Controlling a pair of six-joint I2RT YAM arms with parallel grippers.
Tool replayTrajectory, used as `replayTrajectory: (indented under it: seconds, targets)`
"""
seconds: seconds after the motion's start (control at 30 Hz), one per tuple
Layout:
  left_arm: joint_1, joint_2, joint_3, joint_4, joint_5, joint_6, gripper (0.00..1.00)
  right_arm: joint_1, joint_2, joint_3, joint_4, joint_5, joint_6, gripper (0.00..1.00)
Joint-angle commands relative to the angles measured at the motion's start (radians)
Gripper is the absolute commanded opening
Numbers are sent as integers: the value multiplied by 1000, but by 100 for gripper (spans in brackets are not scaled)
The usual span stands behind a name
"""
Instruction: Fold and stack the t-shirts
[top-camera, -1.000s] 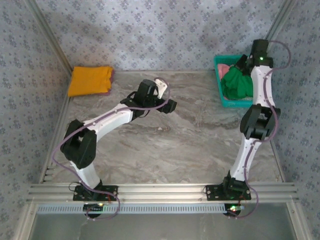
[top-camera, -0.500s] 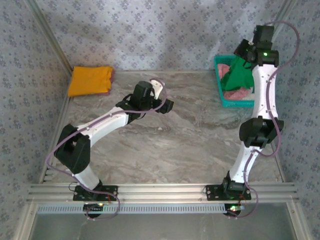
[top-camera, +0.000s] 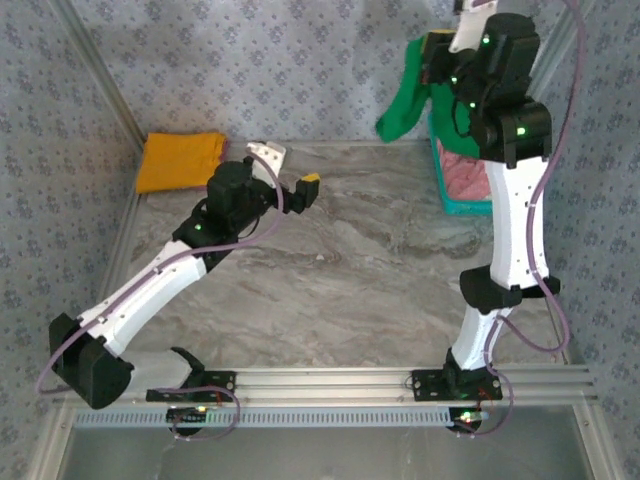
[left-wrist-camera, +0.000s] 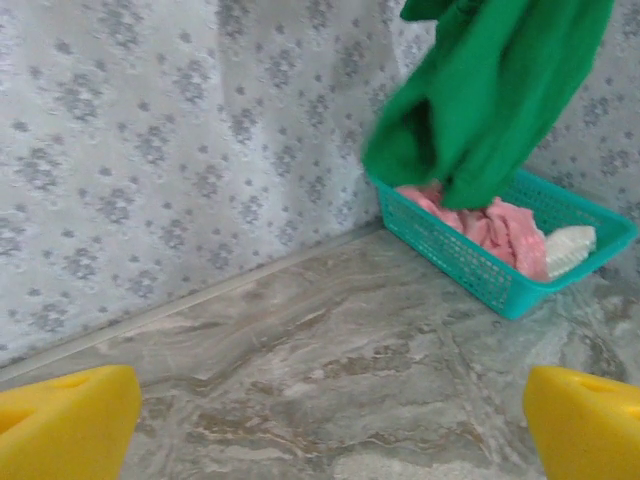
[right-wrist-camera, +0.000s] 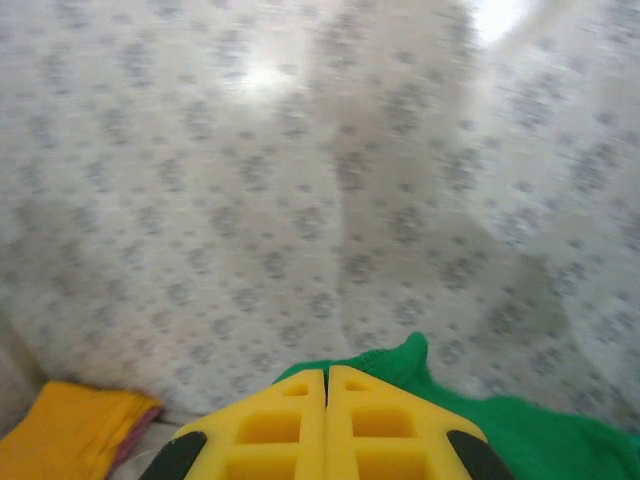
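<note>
From above, the right gripper (top-camera: 437, 50) is clamped on the green shirt (top-camera: 403, 103) and hangs it high at 1 o'clock over the basket (top-camera: 462, 207), where the pink shirt (top-camera: 468, 172) lies; the folded orange shirt (top-camera: 180, 160) sits at 10 o'clock. The left wrist view shows the left gripper (left-wrist-camera: 325, 430) spread wide and empty, facing the dangling green shirt. In the right wrist view the yellow fingers (right-wrist-camera: 290, 420) press together over green cloth, so this looks like the fetching step, and next the shirt needs spreading flat on the table (top-camera: 350, 280).

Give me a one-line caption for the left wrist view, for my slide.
A green t-shirt hangs above the teal basket, which holds a pink t-shirt.
</note>
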Motion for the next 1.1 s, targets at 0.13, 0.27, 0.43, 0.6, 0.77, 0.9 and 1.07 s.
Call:
replayTrajectory:
  seconds: [0.13,0.27,0.43,0.6,0.77,0.9,1.07]
  targets:
    - [33,-89,-79,17,-70,16,98,172,-77,-24,99,35,-163,0]
    - [45,-124,-110,8,-81,24,98,200,-66,-71,119,-14,-157,0]
    - [75,-165,-201,-5,-137,10,98,203,-76,-397,281,-61,-75,29]
    - [136,-193,-296,-4,-119,-69,98,188,-1,-522,247,-129,45,76]
    - [139,-167,-315,-54,-49,-84,98,106,-62,-722,282,-135,142,80]
    - [139,-40,-259,-113,50,-100,98,-3,-177,-1022,426,-135,257,80]
    - [120,103,-243,-50,150,-164,98,-84,-232,-1265,419,-119,353,80]
